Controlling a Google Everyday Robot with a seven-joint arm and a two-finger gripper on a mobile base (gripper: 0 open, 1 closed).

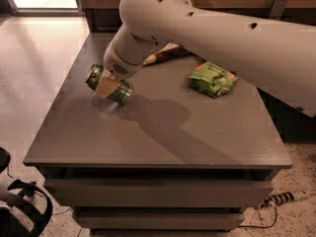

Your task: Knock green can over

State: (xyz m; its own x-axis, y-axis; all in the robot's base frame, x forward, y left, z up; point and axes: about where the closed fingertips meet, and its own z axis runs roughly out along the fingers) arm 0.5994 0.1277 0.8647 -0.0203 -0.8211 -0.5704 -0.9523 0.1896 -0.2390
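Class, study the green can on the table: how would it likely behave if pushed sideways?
The green can is tipped far over, round side toward the table, so a push would probably roll it. Its wall looks smooth and shiny, so it may slip. The gripper sits against its middle and might block it.

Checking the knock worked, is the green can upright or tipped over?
Tipped: the green can is on its side at the table surface, the gripper across its middle.

Pincer (107, 85) at the green can (123, 91), mostly hidden beneath the arm (222, 33); tan object (165, 51) behind it, partly covered.
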